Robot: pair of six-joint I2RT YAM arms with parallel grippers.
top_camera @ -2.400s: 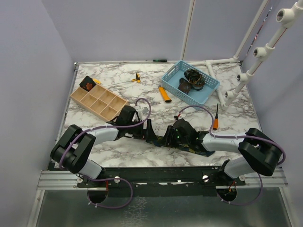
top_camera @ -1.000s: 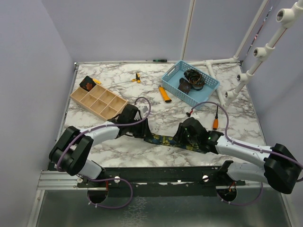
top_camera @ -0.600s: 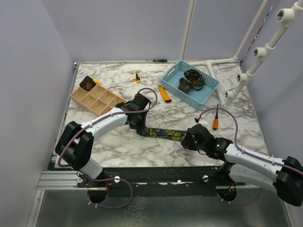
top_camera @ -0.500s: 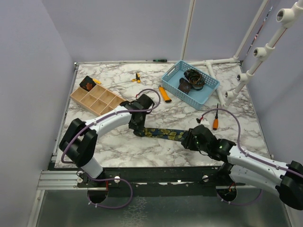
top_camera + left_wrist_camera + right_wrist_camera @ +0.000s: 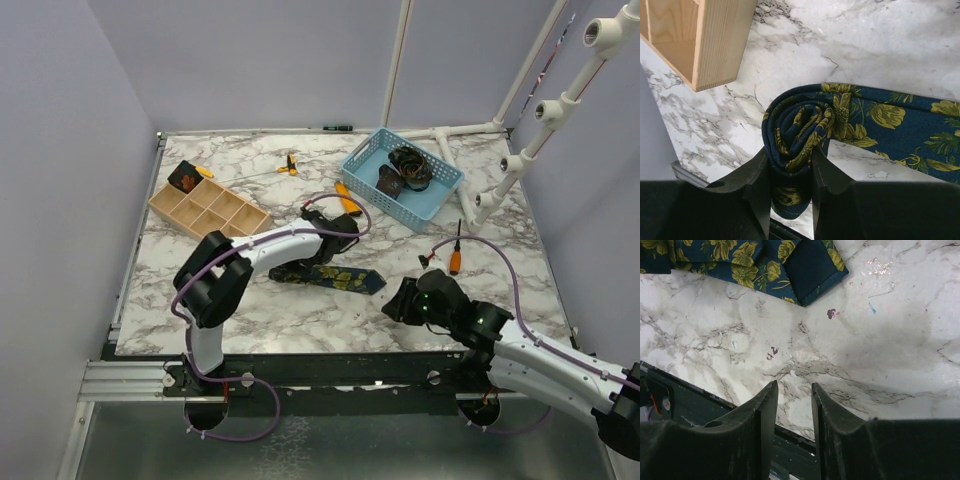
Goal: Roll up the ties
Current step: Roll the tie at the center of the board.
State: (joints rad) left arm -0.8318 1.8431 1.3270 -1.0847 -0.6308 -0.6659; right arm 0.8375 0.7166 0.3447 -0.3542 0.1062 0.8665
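Observation:
A navy tie (image 5: 345,278) with yellow-green flowers lies across the middle of the table. Its left end is wound into a coil (image 5: 799,125), and its flat tail (image 5: 900,117) runs off to the right. My left gripper (image 5: 297,268) is shut on that coil, one finger (image 5: 760,185) on each side of it. The pointed wide end (image 5: 810,267) lies flat on the marble. My right gripper (image 5: 792,387) hovers near the table's front edge, short of that end, open with only marble between its fingers. It appears in the top view as the right gripper (image 5: 400,300).
A wooden compartment box (image 5: 208,212) sits at the back left, with a dark red-marked coil (image 5: 184,178) in its far corner. A blue basket (image 5: 402,175) holds dark coils. Orange-handled tools (image 5: 348,200) (image 5: 455,258) lie nearby. A white pipe rack (image 5: 520,150) stands at the right.
The right gripper let go of the tie's wide end and drew back toward the front right. The left gripper swung left and away with the coil, and the flat tail grew shorter.

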